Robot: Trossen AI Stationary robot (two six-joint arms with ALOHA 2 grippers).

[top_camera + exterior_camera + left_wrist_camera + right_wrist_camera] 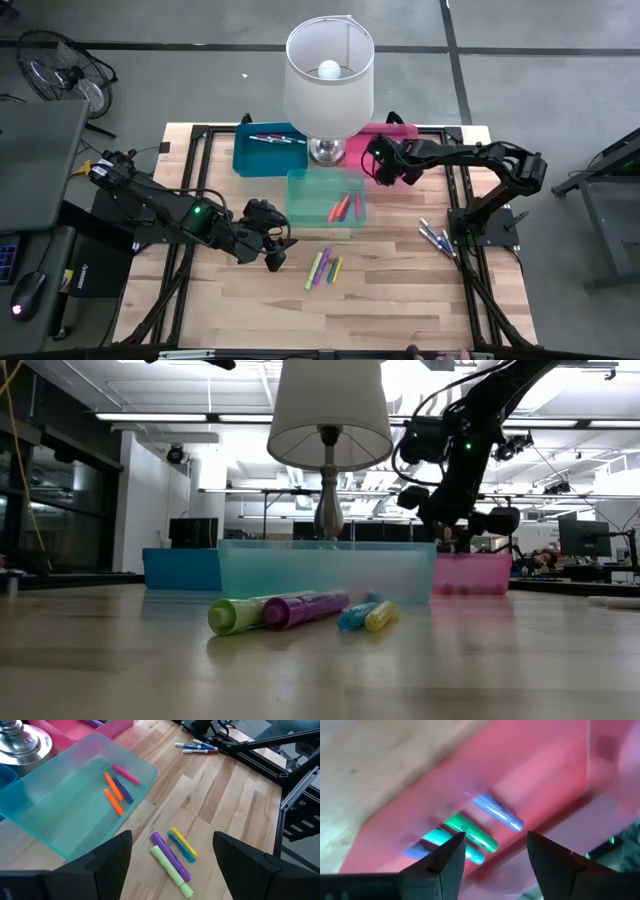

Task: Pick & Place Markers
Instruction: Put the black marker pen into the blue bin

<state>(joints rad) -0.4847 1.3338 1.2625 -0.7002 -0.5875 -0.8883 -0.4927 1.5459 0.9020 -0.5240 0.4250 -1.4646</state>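
The right gripper [378,166] is hovering over the pink bin [530,780], fingers spread and empty above markers [470,832] lying inside. The left gripper [279,250] is waiting wide open near four loose markers [324,268] beside the teal bin [300,215].

Four markers [324,268] lie loose mid-table, more [437,239] near its right edge. Others lie inside the teal, blue and pink bins.

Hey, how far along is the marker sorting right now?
Done: markers lie in the teal bin, blue bin and pink bin. In hand: nothing; the right gripper is open over the pink bin. Left: four highlighters and a thin-marker cluster on the table.
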